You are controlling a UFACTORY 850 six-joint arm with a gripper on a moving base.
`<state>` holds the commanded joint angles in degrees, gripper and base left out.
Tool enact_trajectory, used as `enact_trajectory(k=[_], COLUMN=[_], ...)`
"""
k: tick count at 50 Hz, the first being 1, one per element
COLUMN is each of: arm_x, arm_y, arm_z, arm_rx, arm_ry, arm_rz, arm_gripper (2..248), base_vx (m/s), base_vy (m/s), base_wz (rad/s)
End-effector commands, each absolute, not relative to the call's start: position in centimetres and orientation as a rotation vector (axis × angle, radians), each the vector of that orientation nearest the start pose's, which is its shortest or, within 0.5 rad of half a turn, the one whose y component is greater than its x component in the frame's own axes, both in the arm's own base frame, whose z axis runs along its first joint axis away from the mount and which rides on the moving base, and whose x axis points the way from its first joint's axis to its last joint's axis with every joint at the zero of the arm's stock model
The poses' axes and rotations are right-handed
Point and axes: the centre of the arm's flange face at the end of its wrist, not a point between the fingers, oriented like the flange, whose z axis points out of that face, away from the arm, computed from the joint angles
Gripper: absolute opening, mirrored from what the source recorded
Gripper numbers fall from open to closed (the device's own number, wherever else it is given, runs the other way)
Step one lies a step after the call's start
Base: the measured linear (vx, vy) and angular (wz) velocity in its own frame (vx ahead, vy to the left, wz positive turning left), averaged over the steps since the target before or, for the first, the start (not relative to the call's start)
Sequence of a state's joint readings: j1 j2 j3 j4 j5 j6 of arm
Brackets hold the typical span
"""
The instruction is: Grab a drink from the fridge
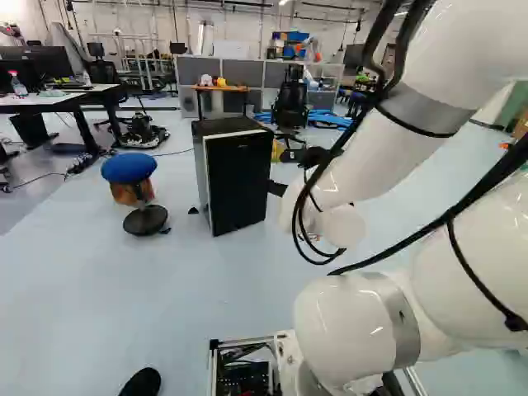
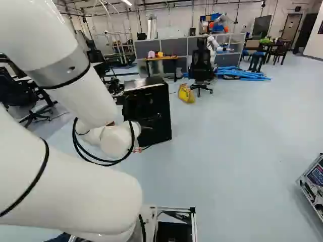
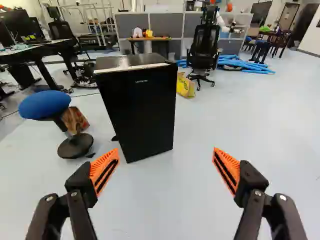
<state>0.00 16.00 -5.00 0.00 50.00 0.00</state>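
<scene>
The small black fridge [image 1: 235, 177] stands on the floor ahead of the arm, its black door [image 3: 142, 107] closed, so nothing inside it shows. In the right base view the fridge [image 2: 147, 111] is partly covered by my wrist. Only a bit of my gripper [image 2: 137, 149] peeks out there from behind the white wrist. In the wrist view both fingers of my gripper [image 3: 166, 169] are spread wide with nothing between them, short of the fridge and pointing towards the floor before it. No drink is seen at the fridge.
A blue-topped stool [image 3: 45, 105] stands beside the fridge, and desks [image 1: 54, 97] lie beyond it. Past the fridge are a yellow bag [image 2: 186, 94], an office chair [image 2: 201, 65], blue tubes [image 2: 242, 74] and grey partitions. Another robot [image 2: 214, 44] stands far back. A dark shoe [image 1: 142, 383] shows near the base.
</scene>
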Motion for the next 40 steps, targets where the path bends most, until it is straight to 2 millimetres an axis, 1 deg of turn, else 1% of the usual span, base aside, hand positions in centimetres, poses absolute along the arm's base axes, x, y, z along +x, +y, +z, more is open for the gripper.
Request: enact_trajectory(k=[27,40], arm_x=[27.03,27.03], arm_y=[0.0,0.0], arm_z=[36.56,36.56], arm_rx=[-2.558,-2.558], arm_ry=[0.0,0.0], arm_rz=[-1.824,-1.824], arm_gripper=[247,247], base_vx=[0.0,0.047], base_vy=[0.0,-0.001], base_wz=[-0.001,0.001])
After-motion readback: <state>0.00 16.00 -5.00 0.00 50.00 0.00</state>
